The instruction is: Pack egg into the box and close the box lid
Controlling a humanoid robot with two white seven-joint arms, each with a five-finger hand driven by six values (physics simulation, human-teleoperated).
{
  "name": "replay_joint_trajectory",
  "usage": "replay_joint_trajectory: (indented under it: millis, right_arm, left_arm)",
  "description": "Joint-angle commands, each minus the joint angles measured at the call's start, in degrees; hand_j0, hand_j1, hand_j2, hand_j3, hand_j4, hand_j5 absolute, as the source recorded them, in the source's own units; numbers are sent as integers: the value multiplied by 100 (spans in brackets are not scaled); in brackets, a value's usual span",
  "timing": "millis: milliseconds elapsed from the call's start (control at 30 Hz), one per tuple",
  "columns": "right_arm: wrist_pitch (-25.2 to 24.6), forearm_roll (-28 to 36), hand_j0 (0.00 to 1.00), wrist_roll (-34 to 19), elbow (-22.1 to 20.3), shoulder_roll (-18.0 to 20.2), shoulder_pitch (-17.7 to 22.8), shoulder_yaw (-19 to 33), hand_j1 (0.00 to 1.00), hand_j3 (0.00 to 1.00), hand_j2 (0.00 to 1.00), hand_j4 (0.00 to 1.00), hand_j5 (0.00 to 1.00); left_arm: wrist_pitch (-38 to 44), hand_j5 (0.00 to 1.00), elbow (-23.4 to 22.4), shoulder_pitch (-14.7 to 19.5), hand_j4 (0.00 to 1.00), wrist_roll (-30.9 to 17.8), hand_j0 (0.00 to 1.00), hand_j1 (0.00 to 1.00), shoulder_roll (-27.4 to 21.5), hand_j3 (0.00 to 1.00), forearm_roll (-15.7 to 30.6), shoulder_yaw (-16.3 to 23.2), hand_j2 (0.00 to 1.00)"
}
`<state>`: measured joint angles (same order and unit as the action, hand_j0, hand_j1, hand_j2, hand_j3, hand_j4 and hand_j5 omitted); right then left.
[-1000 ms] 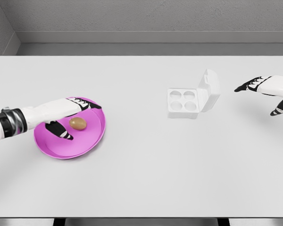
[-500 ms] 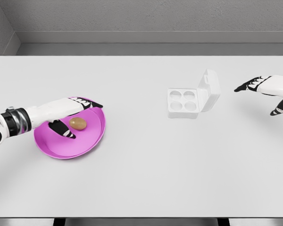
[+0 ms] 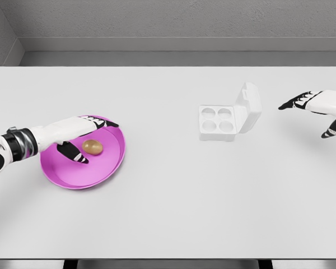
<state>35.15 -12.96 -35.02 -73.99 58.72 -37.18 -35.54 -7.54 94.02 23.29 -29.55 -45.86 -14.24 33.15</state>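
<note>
Brown egg (image 3: 92, 147) | between spread fingers of left hand (image 3: 81, 134) | unheld

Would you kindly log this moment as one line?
left hand: open around egg | egg: on plate | box: open | right hand: open

left arm (image 3: 11, 144): cut off by the picture's left edge at the forearm.
right hand (image 3: 319, 105): wrist and arm lie past the right edge.
plate (image 3: 101, 168): its upper-left rim is covered by the left hand (image 3: 78, 134).
egg (image 3: 92, 147): possibly touched by the thumb; too small to tell.
box (image 3: 217, 123): near wall's base unclear.
table (image 3: 168, 213): legs barely show at the bottom edge.
</note>
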Motion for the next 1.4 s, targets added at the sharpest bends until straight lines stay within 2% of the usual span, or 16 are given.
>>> replay_joint_trajectory:
  millis: [0,167,333,567,667,767,833,900,933,1067,1233,1367]
  right_arm:
    - [-15,30,100,2,7,8,0,-5,100,100,100,100,100]
    - [-15,30,100,2,16,8,0,-14,100,100,100,100,100]
    - [-15,30,100,2,16,8,0,-14,100,100,100,100,100]
    - [-15,30,100,2,16,8,-9,-14,100,100,100,100,100]
    - [-15,30,100,2,16,8,-9,-14,100,100,100,100,100]
    - [-15,30,100,2,7,8,-9,-14,100,100,100,100,100]
    - [-15,30,100,2,-1,8,-9,-14,100,100,100,100,100]
    - [-15,30,100,2,-1,8,-9,-14,100,100,100,100,100]
    - [-15,30,100,2,-1,8,-9,-14,100,100,100,100,100]
    - [-15,30,100,2,-10,8,-18,-14,100,100,100,100,100]
    - [-15,30,100,2,-19,8,-18,-23,100,100,100,100,100]
    - [-15,30,100,2,-1,-1,-18,-23,100,100,100,100,100]
  left_arm:
    - [15,99,-33,0,99,2,99,99,59,99,0,-1,99]
    - [15,97,-15,26,97,2,97,97,51,97,9,-1,97]
    - [112,91,-6,17,91,-16,91,91,-2,91,9,-1,91]
    - [112,90,3,26,90,-16,90,90,16,90,18,-1,90]
    - [376,90,-6,35,90,-24,90,90,24,90,-8,8,90]
    - [437,89,108,35,89,-227,89,89,-37,89,18,8,89]
    - [446,89,284,26,89,-227,89,89,-257,89,97,-1,89]
    - [437,90,661,9,90,-218,90,90,-766,90,501,-45,90]
    - [437,90,697,17,90,-218,90,90,-811,90,589,-63,90]
    - [498,90,679,70,90,-218,90,90,-767,90,598,-54,90]
    - [1079,88,671,88,88,-262,88,88,-556,88,554,8,88]
    - [1096,90,574,105,90,-262,90,90,-433,90,537,8,90]
